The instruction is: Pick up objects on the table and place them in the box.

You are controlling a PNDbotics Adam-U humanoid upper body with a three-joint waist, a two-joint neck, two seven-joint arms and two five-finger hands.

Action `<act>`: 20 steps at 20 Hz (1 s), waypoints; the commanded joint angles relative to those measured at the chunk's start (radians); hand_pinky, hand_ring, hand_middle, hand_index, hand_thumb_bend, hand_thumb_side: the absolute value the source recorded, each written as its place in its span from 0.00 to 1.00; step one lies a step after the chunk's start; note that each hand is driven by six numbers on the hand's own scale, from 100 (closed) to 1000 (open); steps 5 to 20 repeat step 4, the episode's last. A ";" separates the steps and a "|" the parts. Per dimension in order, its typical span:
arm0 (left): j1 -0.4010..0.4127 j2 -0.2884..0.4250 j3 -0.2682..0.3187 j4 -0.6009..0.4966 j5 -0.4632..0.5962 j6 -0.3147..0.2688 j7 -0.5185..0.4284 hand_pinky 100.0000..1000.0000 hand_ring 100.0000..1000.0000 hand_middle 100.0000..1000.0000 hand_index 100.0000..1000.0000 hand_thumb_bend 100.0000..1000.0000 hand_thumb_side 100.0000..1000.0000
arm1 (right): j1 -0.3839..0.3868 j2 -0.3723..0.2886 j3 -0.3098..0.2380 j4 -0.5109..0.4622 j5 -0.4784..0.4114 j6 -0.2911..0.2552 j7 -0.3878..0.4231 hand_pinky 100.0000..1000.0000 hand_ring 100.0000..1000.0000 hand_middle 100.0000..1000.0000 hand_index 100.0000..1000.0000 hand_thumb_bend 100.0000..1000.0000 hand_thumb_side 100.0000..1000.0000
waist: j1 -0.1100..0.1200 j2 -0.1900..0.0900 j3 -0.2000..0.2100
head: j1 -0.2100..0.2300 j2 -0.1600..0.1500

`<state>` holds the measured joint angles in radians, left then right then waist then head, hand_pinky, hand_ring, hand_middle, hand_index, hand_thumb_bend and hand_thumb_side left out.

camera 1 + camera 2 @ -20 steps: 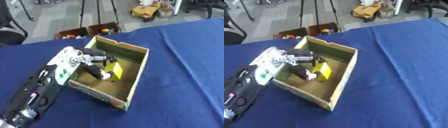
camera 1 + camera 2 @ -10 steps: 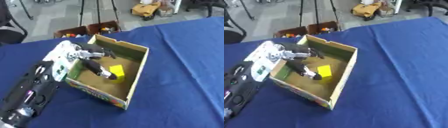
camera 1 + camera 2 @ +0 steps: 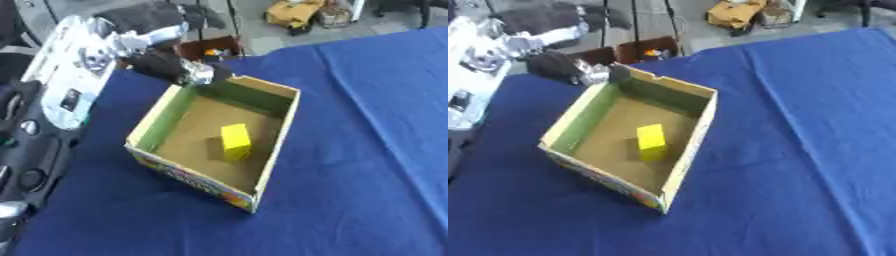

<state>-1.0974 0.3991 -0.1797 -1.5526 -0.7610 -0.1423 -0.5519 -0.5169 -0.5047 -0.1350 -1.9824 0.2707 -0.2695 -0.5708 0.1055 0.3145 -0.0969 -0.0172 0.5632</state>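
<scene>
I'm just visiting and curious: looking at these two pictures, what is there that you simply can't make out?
- Left hand: blurred in both views; whether its fingers are open or curled cannot be told.
- Right hand: in neither view.
- Print on the box outer wall: too blurred to read.
- Yellow block: its far side and underside face away from the camera.
- Crate behind the table: contents are only small coloured specks.

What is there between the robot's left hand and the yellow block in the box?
In the left eye view, only bare brown box floor separates the left hand, above the box's far corner, from the yellow block.
</scene>
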 commanded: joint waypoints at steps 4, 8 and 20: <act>0.085 0.117 0.118 -0.304 0.272 0.161 0.408 0.83 0.86 0.85 1.00 0.23 1.00 | -0.008 -0.024 -0.013 -0.018 0.014 0.000 -0.016 0.68 0.67 0.56 0.69 0.00 0.42 | -0.024 -0.047 0.034 | -0.026 0.033; 0.085 0.117 0.118 -0.304 0.272 0.161 0.408 0.83 0.86 0.85 1.00 0.23 1.00 | -0.008 -0.024 -0.013 -0.018 0.014 0.000 -0.016 0.68 0.67 0.56 0.69 0.00 0.42 | -0.024 -0.047 0.034 | -0.026 0.033; 0.085 0.117 0.118 -0.304 0.272 0.161 0.408 0.83 0.86 0.85 1.00 0.23 1.00 | -0.008 -0.024 -0.013 -0.018 0.014 0.000 -0.016 0.68 0.67 0.56 0.69 0.00 0.42 | -0.024 -0.047 0.034 | -0.026 0.033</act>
